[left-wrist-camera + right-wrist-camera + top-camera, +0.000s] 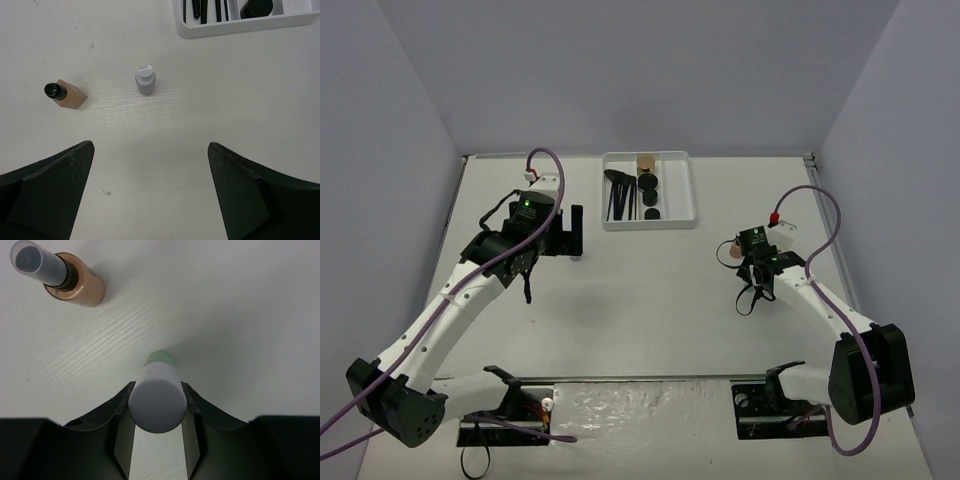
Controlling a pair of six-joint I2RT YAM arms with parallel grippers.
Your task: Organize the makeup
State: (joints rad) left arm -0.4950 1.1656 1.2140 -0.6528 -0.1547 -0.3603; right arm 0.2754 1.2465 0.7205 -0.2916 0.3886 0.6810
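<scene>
In the right wrist view, my right gripper [158,389] is shut on a pale green bottle [160,359]. Both jaws press on the sides of its white cap, and the bottle stands upright on the table. A tan bottle [80,287] with a clear-topped dark cap stands up and to the left, apart from the gripper. My left gripper [150,190] hangs wide open over bare table with nothing between its fingers. Ahead of it stand a tan bottle with a black cap [67,95] and a small white bottle [145,81]. Brushes [618,195], black compacts [650,190] and a gold-tan jar [645,161] lie in the tray.
The white three-compartment tray [692,190] sits at the back centre of the table, and its corner [240,27] shows at the top right of the left wrist view. Grey walls enclose the table on three sides. Both arm bases are at the near edge.
</scene>
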